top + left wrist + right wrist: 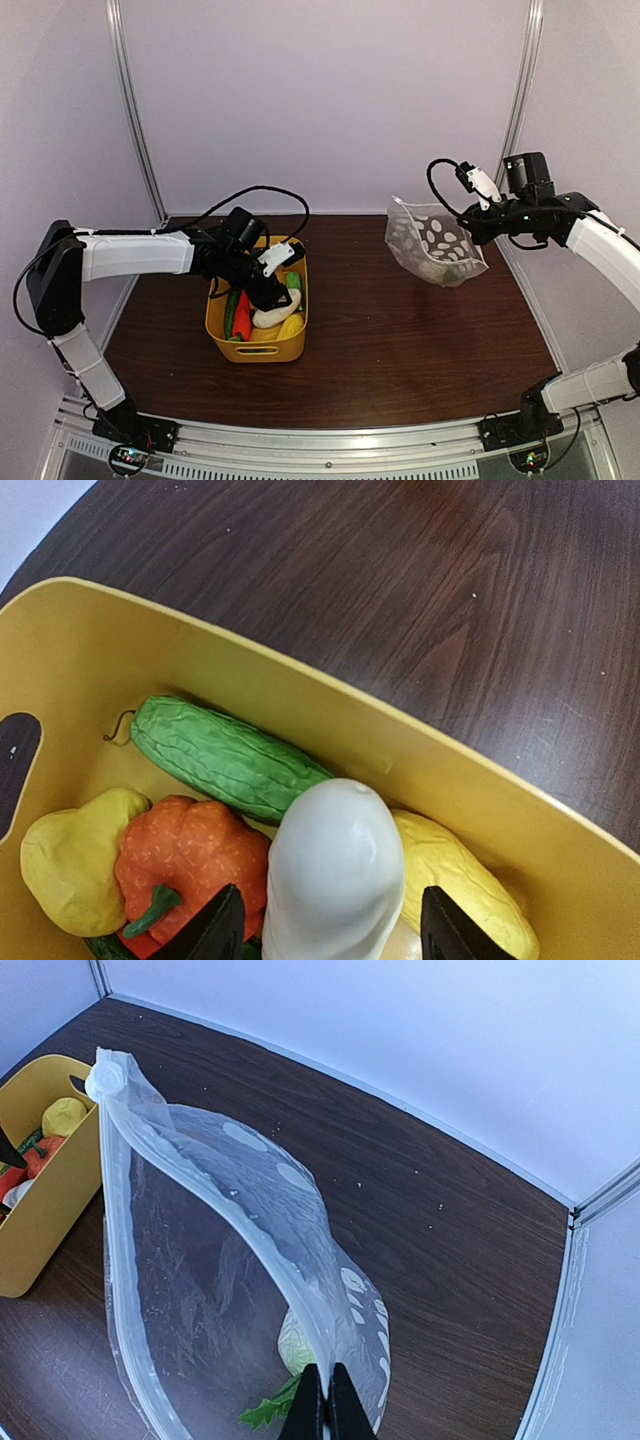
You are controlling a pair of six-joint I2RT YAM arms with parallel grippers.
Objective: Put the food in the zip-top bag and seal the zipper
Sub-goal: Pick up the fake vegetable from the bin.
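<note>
The food lies in a yellow tub (262, 350). The left wrist view shows a green cucumber (225, 755), an orange pumpkin (185, 855), two yellow pieces (70, 865) and a white piece (335, 875). My left gripper (331, 920) is open down in the tub, one finger on each side of the white piece. In the top view it (272, 290) is over the tub's middle. My right gripper (327, 1405) is shut on the mouth edge of the zip-top bag (200, 1260) and holds it up at the back right (435, 243). The zipper (220, 1175) gapes open. A pale green piece (300, 1345) lies inside.
The tub stands left of centre on the dark wooden table (400, 330). A white slider (103, 1078) sits at the far end of the bag's mouth. Pale walls close in the back and both sides. The left arm's black cable (250, 192) loops behind the tub.
</note>
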